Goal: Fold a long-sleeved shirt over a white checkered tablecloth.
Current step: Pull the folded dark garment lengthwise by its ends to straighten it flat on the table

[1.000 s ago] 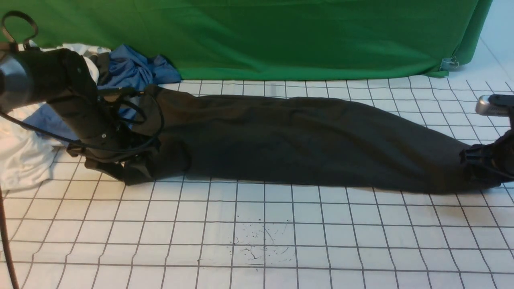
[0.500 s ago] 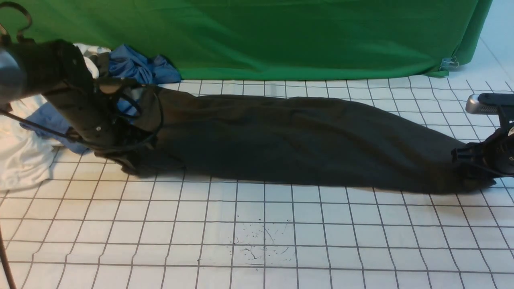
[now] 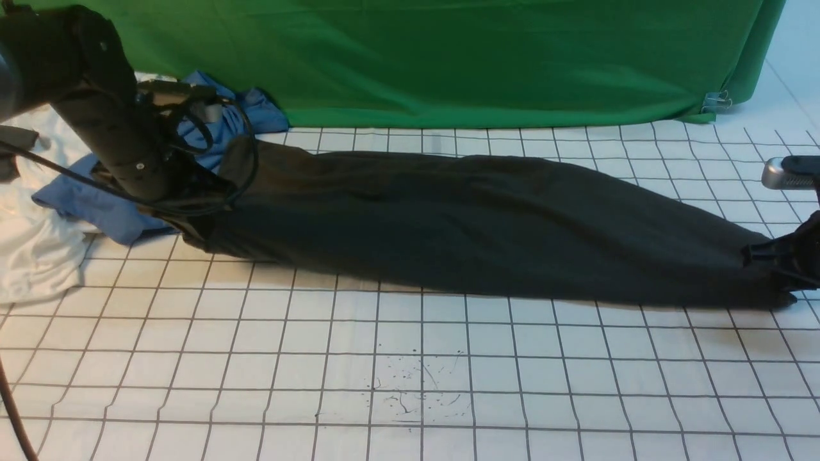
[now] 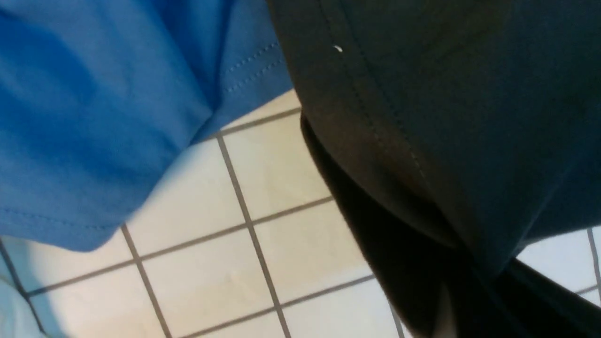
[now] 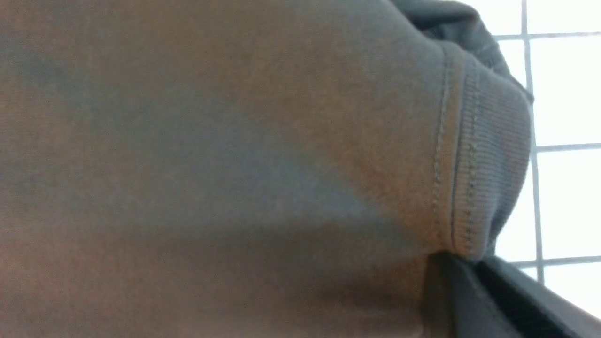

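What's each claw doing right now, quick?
Left claw: closed, pinching the long-sleeved shirt at its left end.
Right claw: closed on the shirt's right end.

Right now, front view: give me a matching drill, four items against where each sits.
Items:
1. shirt
2. blue garment
3. white garment
4. backdrop

Places:
a. hangs at the back
b. stretched left to right across the tablecloth
c. bunched by the shirt's left end
d. piled at the far left edge

Pairs: 1-b, 2-c, 3-d, 4-a
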`<action>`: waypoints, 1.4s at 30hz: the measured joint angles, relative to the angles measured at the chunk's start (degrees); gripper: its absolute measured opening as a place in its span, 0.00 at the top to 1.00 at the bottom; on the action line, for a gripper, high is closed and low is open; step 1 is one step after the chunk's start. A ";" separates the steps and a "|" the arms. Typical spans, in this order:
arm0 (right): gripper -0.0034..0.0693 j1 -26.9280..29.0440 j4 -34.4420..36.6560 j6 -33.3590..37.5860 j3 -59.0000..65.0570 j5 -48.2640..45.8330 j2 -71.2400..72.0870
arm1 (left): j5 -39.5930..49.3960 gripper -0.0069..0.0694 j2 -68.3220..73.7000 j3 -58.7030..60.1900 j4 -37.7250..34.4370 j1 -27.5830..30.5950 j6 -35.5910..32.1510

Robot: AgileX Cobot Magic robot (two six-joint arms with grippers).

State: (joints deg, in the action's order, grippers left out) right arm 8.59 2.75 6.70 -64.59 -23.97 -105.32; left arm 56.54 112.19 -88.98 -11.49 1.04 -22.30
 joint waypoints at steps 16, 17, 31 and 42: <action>0.87 0.00 -0.46 3.87 -1.74 -15.15 7.07 | 11.94 0.95 -4.05 -0.11 3.36 0.00 2.83; 0.87 0.00 -0.46 4.18 -1.74 -16.45 7.77 | 12.21 0.95 -4.53 -0.11 3.49 0.00 3.14; 0.87 0.00 -0.45 5.93 -1.74 -25.82 12.17 | 9.63 0.95 -12.68 21.06 7.38 0.19 6.42; 0.34 0.07 -1.23 5.22 -1.74 -24.75 12.17 | 4.06 0.81 -13.05 23.20 10.07 0.26 7.90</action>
State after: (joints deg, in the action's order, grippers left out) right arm 8.65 1.52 11.92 -66.34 -48.71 -93.16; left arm 60.60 99.14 -65.78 -1.41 1.30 -14.39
